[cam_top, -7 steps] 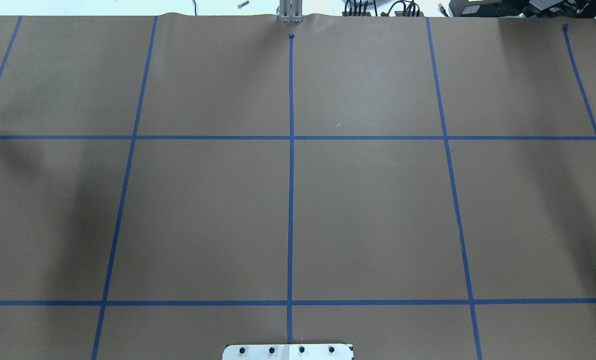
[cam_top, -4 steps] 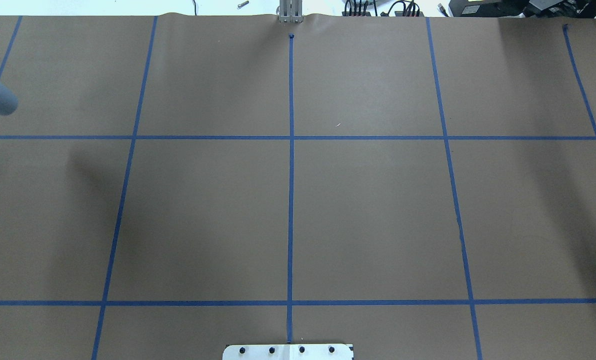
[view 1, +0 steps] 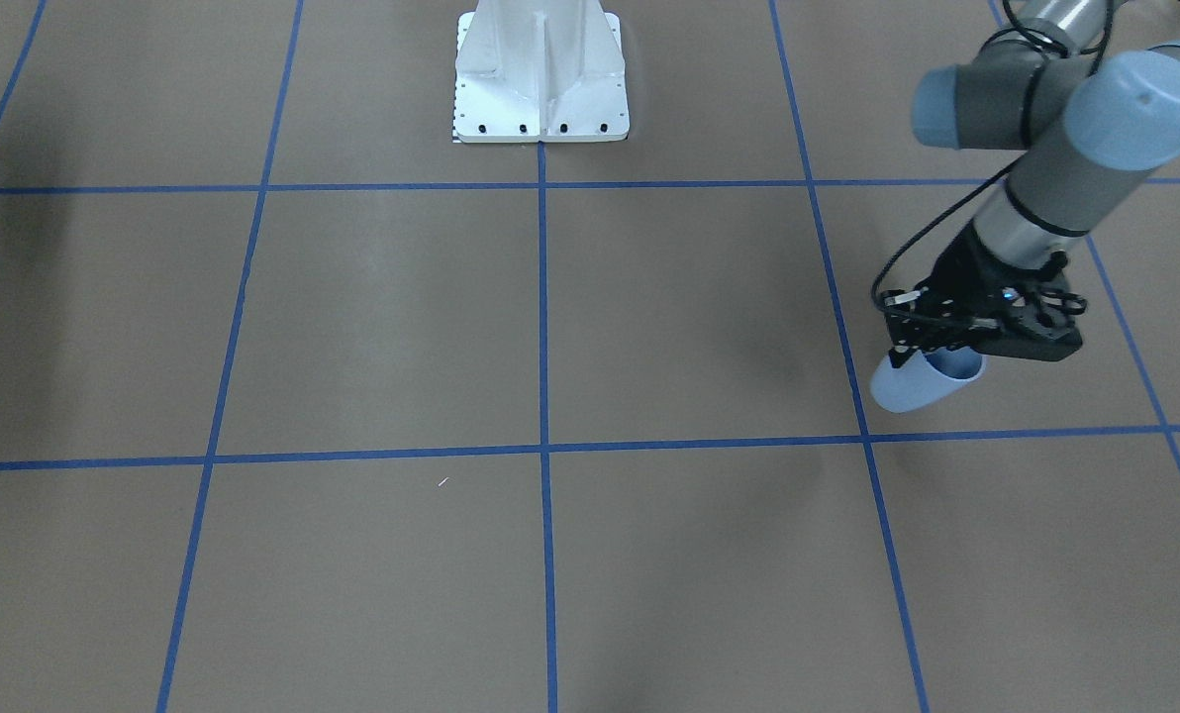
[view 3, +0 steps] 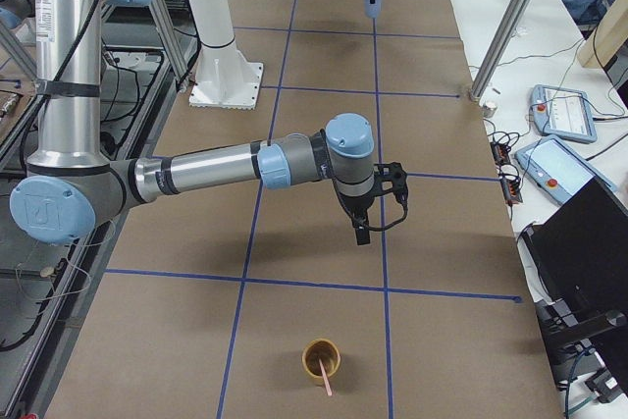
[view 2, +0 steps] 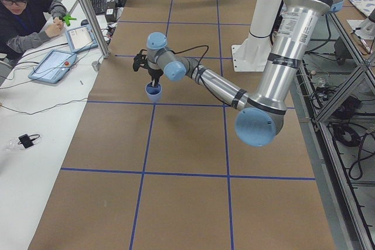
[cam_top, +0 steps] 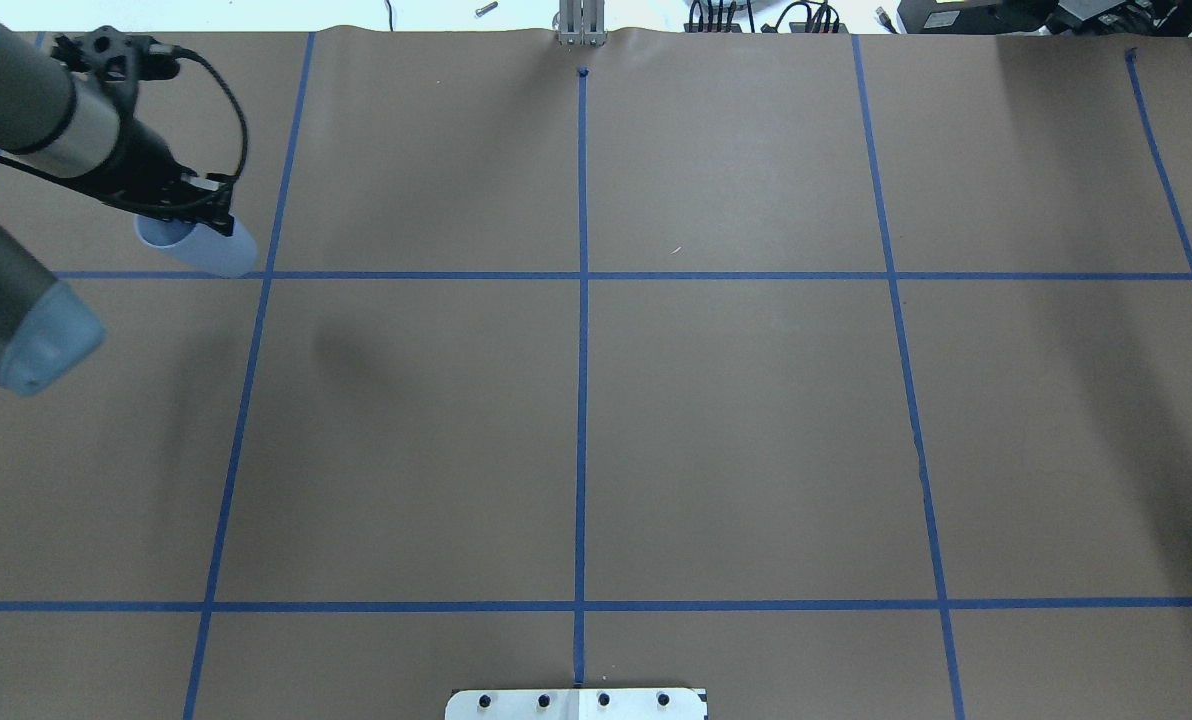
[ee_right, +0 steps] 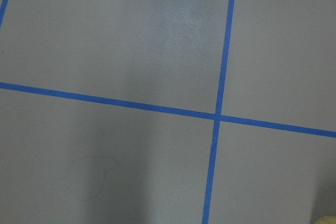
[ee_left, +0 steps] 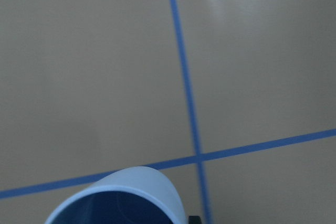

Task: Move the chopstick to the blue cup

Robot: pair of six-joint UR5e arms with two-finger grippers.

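My left gripper (cam_top: pixel 194 222) is shut on the rim of the pale blue cup (cam_top: pixel 206 246) and holds it tilted in the air over the far left of the table. The cup also shows in the front view (view 1: pixel 915 388), the left side view (view 2: pixel 153 92) and the left wrist view (ee_left: pixel 123 195). A pink chopstick (view 3: pixel 324 376) stands in a small brown cup (view 3: pixel 321 357) near the table's right end. My right gripper (view 3: pixel 361 231) hangs above the table short of that cup. I cannot tell whether it is open or shut.
The brown paper table is marked with a blue tape grid (cam_top: pixel 582 275). The white robot base (view 1: pixel 540 79) stands at the middle of the near edge. An operator (view 2: pixel 23 13) sits by tablets (view 2: pixel 53 65) on the white side bench.
My left arm has come into the overhead view from the left edge, carrying the blue cup to the right. Its shadow on the table has moved right with it.
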